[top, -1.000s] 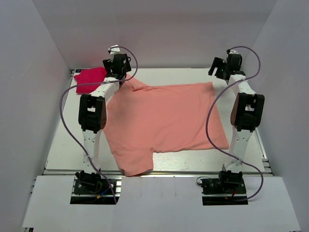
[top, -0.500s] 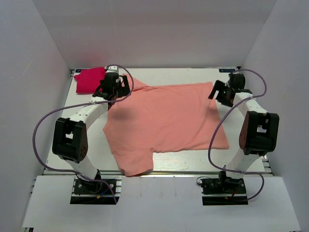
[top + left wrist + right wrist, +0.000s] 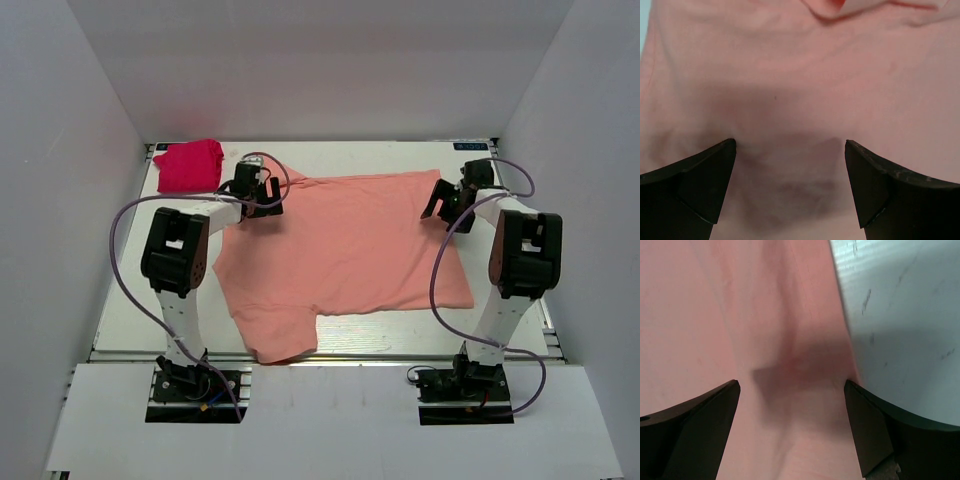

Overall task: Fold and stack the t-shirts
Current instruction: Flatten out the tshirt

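Since 0.5 s ago: the left arm [image 3: 180,250] has pulled its elbow in toward the table's middle. Its gripper has shifted right, away from the red bundle and onto the pink shirt. The right arm [image 3: 520,250] stands more upright over its base, and its gripper has edged inward over the shirt's far right corner. Neither shirt has moved.

Top view, left to right:

- Red shirt [image 3: 188,165]: small folded bundle at the far left corner of the table [image 3: 130,300], right beside the left arm
- Left gripper [image 3: 262,200]: low over the far left part of the pink shirt, just beside the far sleeve [image 3: 280,177]. In the wrist view its two dark fingers [image 3: 695,180] are spread wide with nothing held; only shadowed pink cloth lies below the gap. Whether the tips touch the cloth cannot be told
- Pink shirt [image 3: 345,245]: spread flat across the middle of the table, sleeves to the left, straight hem to the right. The near sleeve [image 3: 280,340] reaches the table's near edge
- Right gripper [image 3: 438,205]: at the shirt's far right corner. In the wrist view its fingers [image 3: 695,425] are parted wide and empty, with the shirt's edge running up from the right fingertip and bare table to the right of that edge. Contact with the cloth cannot be judged
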